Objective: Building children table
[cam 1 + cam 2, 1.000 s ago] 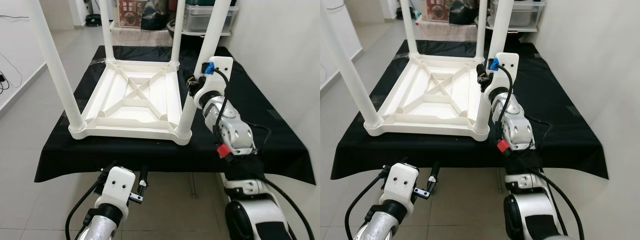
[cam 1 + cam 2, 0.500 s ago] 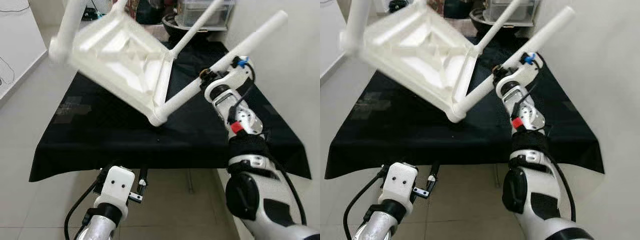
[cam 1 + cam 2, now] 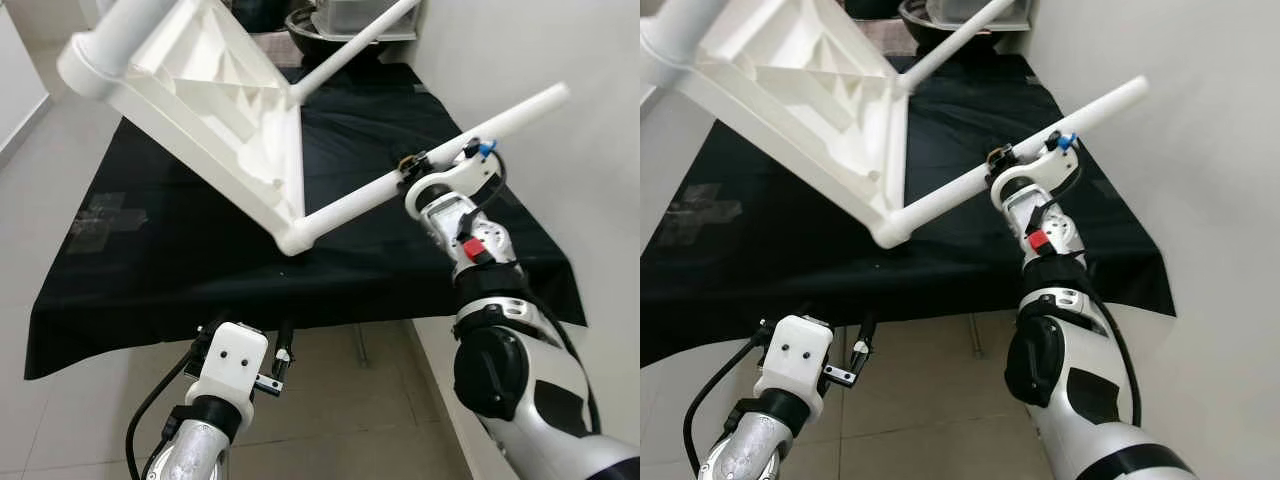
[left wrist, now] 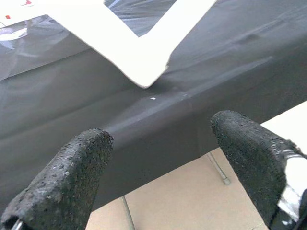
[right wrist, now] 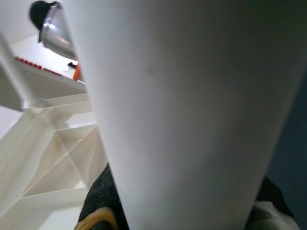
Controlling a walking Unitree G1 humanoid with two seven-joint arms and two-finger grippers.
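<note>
— Covering the whole work surface: black cloth (image 3: 160,250), draping over the front edge above pale floor tiles (image 3: 340,400).

— Tilting steeply above that cloth: white plastic children's table (image 3: 200,95), ribbed underside facing the camera, one lower corner (image 3: 297,240) hanging just over the cloth; touching or not, impossible to tell.

— Sticking out from that corner toward the wall on the right: long white table leg (image 3: 440,150), slanting upward. Showing at the top too, a second leg (image 3: 355,45) angling off behind the tabletop.

— Clamping around the slanted leg partway along: right gripper (image 3: 415,170), black fingers closing on both sides of the tube, carrying the table's weight. Pressing against the white tube in the wrist view too, dark pads (image 5: 103,196).

— Hovering at the cloth's front edge, a little above its top surface: left gripper (image 3: 845,355), gripping nothing. Standing well apart in the wrist view, its two black foam fingertips (image 4: 72,172), only cloth and the table's corner (image 4: 144,72) beyond them.
</note>
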